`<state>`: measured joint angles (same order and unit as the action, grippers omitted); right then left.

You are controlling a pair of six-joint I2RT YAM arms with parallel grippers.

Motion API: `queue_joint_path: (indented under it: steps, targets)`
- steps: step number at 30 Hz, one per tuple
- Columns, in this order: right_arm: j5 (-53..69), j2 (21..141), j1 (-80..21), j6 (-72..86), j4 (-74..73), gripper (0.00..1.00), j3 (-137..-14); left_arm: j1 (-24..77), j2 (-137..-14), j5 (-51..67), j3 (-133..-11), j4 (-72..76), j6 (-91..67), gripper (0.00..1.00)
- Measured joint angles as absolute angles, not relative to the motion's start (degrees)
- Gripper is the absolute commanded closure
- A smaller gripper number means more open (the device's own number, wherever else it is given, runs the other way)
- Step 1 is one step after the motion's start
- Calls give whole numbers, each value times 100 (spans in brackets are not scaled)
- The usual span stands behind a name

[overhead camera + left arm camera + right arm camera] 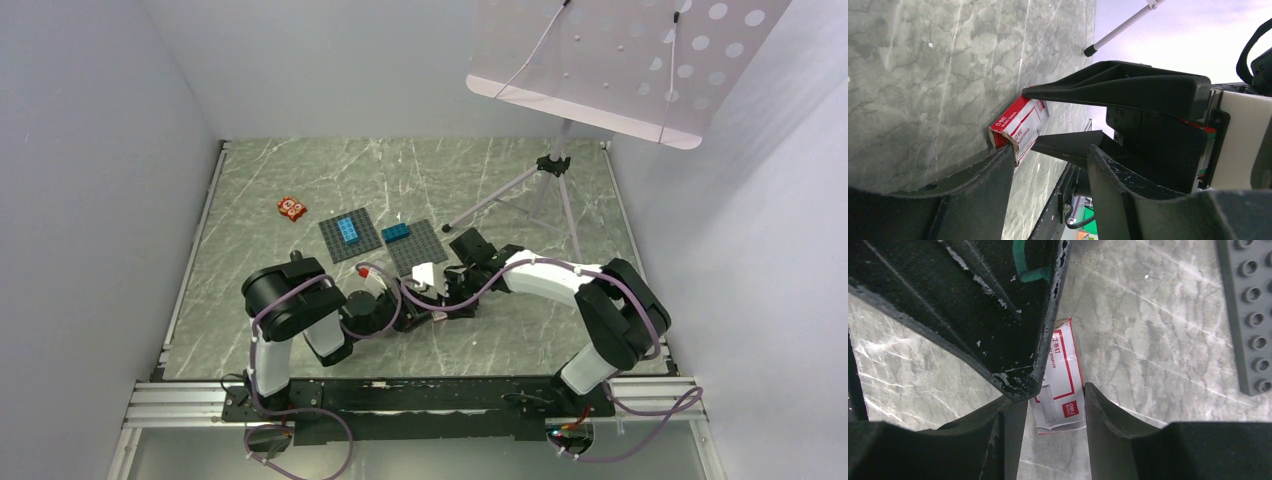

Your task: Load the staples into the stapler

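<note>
While the right gripper (1053,396) pinches the staples box (1063,370) low over the counter (1158,340) (touching or not, I cannot tell), the open left gripper (1051,151), one fingertip (1005,161) at the box's end, should work that end gently, squarely.

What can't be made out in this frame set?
Stapler: seen in no view; the arms may cover it from above.
Staple box contents: right wrist, the left gripper's finger covers its far half.
Box from above: too small, under the arms.
Orange tile print: too small.
</note>
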<state>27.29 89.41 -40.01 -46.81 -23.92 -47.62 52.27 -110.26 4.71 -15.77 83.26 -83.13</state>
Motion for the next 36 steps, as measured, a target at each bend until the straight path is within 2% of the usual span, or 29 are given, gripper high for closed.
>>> queue_joint_path:
  steps: [17, 30, 36]
  targets:
    - [2877, 9301, -4082, -4580, -2561, 46, -5028, 5231, -11150, 668, -1837, 8337, -8436, 40]
    - [3280, 9231, -3675, -4611, -2641, 27, -5078, 5253, -11227, 674, -1706, 8379, -8527, 41]
    - [3347, 8958, -3297, -5315, -2788, 20, -5043, 5256, -11395, 676, -1704, 8379, -8530, 41]
